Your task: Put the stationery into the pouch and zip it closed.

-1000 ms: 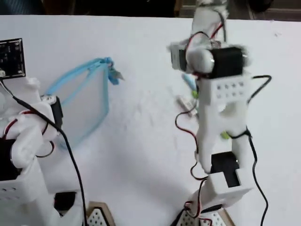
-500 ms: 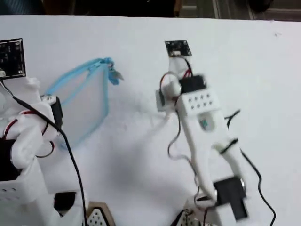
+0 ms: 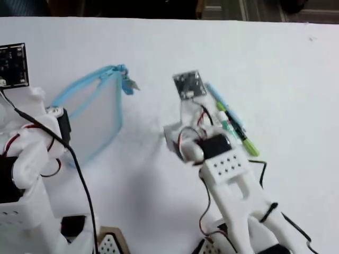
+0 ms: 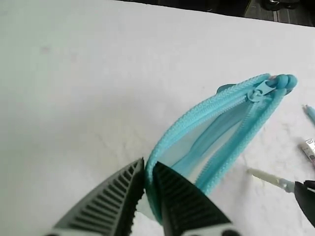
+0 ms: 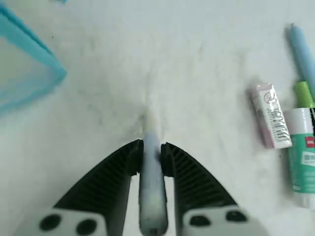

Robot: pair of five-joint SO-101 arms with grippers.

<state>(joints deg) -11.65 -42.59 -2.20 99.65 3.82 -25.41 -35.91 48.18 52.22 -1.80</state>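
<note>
We look down on a white table (image 3: 159, 42), its covering faintly creased and evenly lit, with soft shadows. Past its far edge runs a dark strip (image 3: 132, 8) of the room. There we make out a brownish piece (image 3: 200, 6), possibly wooden furniture, and a blue patch (image 3: 21, 8) at the corner.

Nothing here can actually be read from where I stand. A small pale stick (image 5: 269, 115) lies on the surface (image 5: 197, 59) near the right gripper (image 5: 151, 145), off to one side of it. It wears a pinkish wrapper with dark print running along its length, too fine to make out. Just past it, farther from the gripper, a green-and-white stick (image 5: 302, 162) has a white band with a small red mark and pale lettering on the green, equally illegible.
</note>
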